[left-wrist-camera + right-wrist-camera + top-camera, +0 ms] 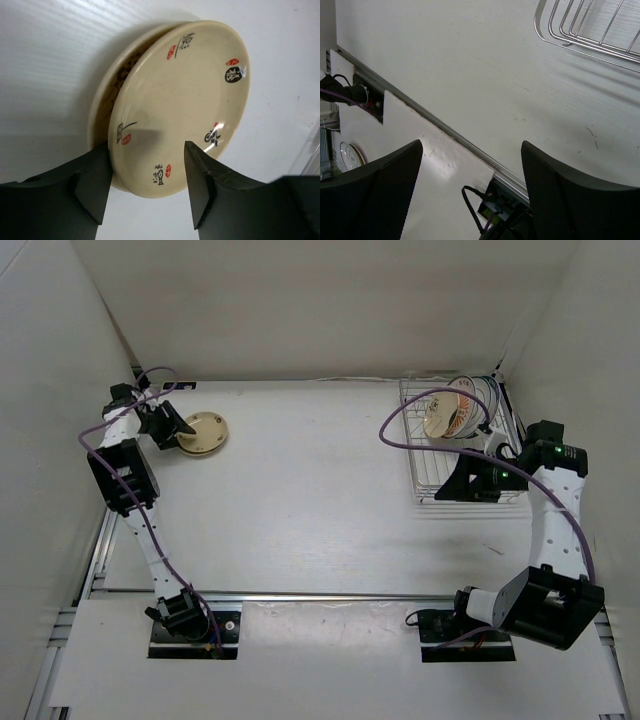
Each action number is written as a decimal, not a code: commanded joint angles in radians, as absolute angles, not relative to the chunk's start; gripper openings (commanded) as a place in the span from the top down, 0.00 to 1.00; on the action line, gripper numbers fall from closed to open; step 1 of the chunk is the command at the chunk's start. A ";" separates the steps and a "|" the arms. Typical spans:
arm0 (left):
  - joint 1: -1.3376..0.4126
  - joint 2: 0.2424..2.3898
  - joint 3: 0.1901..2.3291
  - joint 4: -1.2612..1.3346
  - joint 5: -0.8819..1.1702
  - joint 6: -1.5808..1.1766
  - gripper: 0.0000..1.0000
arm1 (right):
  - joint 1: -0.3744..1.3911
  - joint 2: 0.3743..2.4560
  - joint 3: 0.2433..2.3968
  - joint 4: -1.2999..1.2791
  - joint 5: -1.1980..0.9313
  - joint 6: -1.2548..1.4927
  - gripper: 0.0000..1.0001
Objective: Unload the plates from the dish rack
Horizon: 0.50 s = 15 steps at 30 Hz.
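A cream-yellow plate [205, 432] lies on the table at the far left. In the left wrist view this plate [185, 95] carries black and red marks and rests tilted on a second rim [102, 102] with brown marks. My left gripper [178, 432] is open, its fingers either side of the plate's near edge [147, 170]. The dish rack [440, 465] stands at the far right. An orange-red patterned plate [447, 415] and a blue-rimmed one [487, 392] stand in its far end. My right gripper [450, 488] is open and empty at the rack's near end [472, 150].
The right wrist view shows the rack's corner [590, 30] at the top right, and the table's near metal rail [445, 132] with cables below. White walls enclose the table on three sides. A purple cable [400, 420] loops over the rack.
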<state>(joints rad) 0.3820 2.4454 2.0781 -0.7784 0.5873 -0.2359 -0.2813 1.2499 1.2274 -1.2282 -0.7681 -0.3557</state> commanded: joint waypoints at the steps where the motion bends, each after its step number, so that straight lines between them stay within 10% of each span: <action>1: 0.376 2.332 2.025 -0.790 0.519 -0.207 0.32 | -0.285 1.218 1.216 -1.216 -0.815 -0.360 0.17; 15: 0.336 2.218 1.931 -0.790 0.275 -0.227 0.16 | -0.295 1.169 1.177 -1.207 -0.853 -0.360 0.17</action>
<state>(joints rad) 0.3454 2.3184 1.9400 -0.7860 0.3470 -0.2291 -0.2886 1.1992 1.1812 -1.2213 -0.8032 -0.3511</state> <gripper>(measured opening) 0.837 0.828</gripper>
